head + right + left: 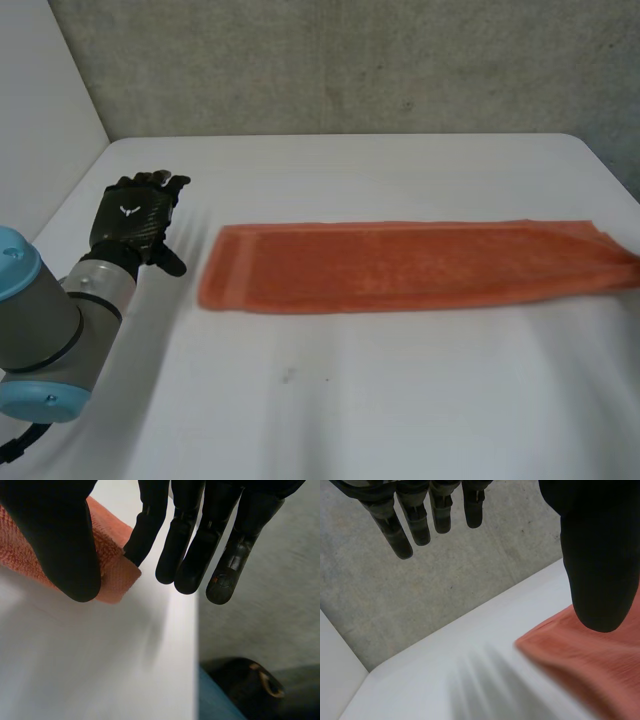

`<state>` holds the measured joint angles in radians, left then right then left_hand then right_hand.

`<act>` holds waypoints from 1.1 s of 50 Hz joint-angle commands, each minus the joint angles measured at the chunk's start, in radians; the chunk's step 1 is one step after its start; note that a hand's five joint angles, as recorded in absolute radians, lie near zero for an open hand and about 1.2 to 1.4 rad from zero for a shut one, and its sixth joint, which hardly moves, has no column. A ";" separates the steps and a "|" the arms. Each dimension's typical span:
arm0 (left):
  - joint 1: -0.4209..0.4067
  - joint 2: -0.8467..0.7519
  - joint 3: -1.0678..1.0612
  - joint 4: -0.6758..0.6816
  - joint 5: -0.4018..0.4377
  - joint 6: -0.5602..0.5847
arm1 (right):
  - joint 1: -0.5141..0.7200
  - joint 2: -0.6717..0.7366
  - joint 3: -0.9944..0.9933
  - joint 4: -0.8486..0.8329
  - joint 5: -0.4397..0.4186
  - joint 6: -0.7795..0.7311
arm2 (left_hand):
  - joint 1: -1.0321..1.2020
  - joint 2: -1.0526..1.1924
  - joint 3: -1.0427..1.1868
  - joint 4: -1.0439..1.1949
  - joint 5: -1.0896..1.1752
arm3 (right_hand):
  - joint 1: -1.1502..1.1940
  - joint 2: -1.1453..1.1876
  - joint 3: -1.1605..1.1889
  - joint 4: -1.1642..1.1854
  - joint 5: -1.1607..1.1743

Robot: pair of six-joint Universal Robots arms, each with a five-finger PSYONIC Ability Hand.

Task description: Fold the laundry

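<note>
Head view: we saw the orange towel [410, 268] lying flat on the white desk [400, 400] as one long, narrow strip. The left robot hand [135, 218] hovered just beyond the towel's left end, clear of the cloth. The towel's right end looked slightly gathered rather than flat.

Left wrist view: the left robot hand [600, 555] had its fingers straight and held well apart from the thumb, with nothing between them. The orange towel [590, 670] lay below the thumb, and we could not see any contact with it.

Right wrist view: the right robot hand [55, 540] had its thumb and nearest finger closed together on a corner at the towel's right end. The orange towel [117, 577] showed between them, and the other fingers hung straight beside the corner, off the cloth.

We judged from the strip's narrowness and even edges that a lengthwise fold was probably already made. The folds across the towel's length seemed left to do, since the two ends lay well apart. Only the right end was gripped and the left end was not yet taken, so we put the task at roughly partway. Bringing one end of the towel over to the other looked like the next stage.
</note>
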<state>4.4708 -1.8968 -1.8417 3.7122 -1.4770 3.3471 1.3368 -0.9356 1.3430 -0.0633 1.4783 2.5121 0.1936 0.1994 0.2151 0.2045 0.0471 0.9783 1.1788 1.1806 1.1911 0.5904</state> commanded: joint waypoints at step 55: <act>-0.015 0.001 -0.011 0.002 0.009 0.002 | 1.016 0.169 -0.395 0.008 0.114 0.148 | -0.019 -0.025 -0.041 -0.030 -0.047 | -0.804 -1.004 -1.006 -1.017 -0.590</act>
<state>4.4670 -1.8960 -1.8502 3.7127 -1.4724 3.3471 2.4192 -0.5891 0.8296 -0.0617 1.5149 2.5223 0.1936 0.1994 0.2151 0.2045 0.0471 0.2071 0.2235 0.2139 0.2331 0.0628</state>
